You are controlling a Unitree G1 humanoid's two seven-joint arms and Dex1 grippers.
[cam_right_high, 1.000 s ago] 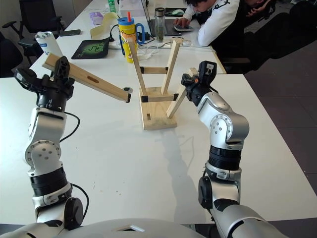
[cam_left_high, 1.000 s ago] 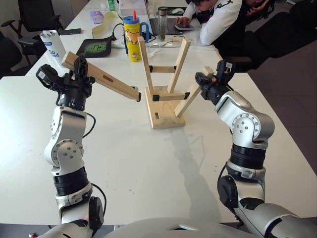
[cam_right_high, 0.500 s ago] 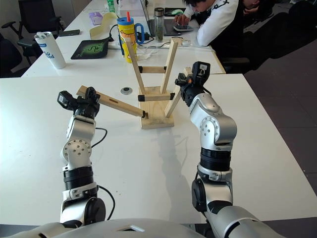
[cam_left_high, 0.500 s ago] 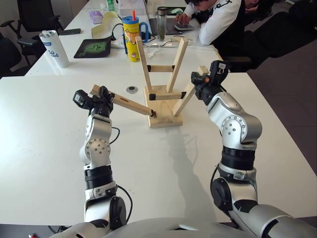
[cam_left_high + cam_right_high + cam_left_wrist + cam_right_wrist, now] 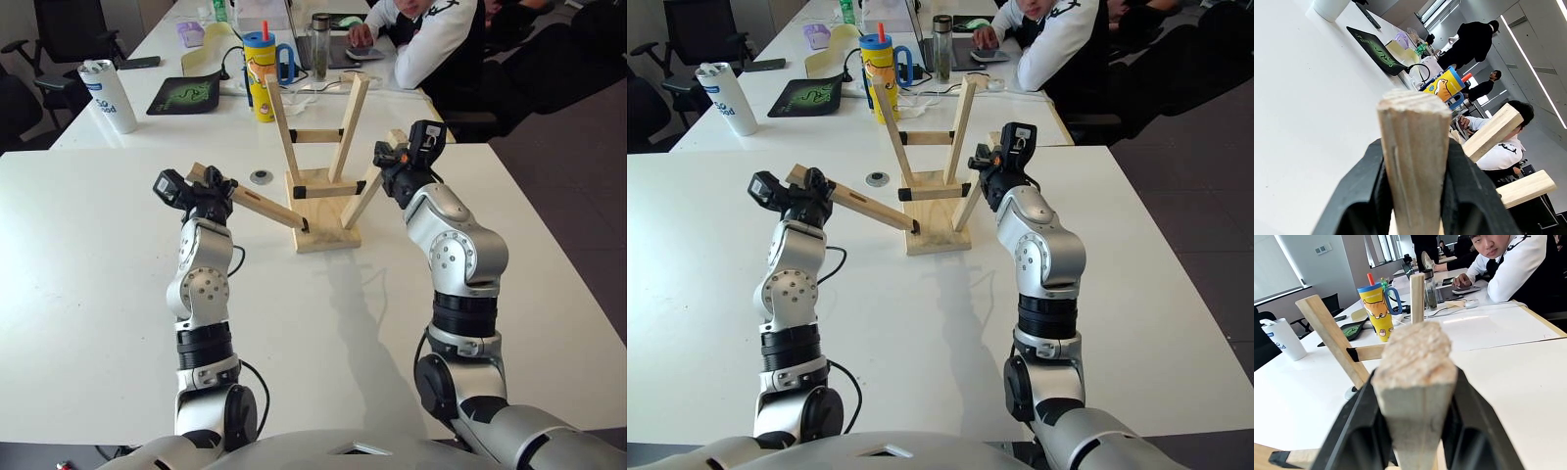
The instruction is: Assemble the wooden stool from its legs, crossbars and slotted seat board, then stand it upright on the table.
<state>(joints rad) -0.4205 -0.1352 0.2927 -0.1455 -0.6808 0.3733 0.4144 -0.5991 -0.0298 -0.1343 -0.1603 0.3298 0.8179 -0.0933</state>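
two loose legs are each pinched at the outer end: the left gripper (image 5: pixel 209 192) clamps the left leg (image 5: pixel 266 208), the right gripper (image 5: pixel 397 162) the right leg (image 5: pixel 364 199). both slant down to the seat board (image 5: pixel 328 238), lying flat on the worktop (image 5: pixel 98 294) under two upright legs (image 5: pixel 284 132) joined by a crossbar (image 5: pixel 321 136). the wood looks light, stiff and smooth; an end hold gives leverage but may let it twist. whether the tips sit in slots i cannot tell.

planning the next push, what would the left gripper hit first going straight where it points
The left gripper, shut on a wooden leg, points along it at the seat board. The leg's dark tip would meet that board first; it may already touch, depth unclear.
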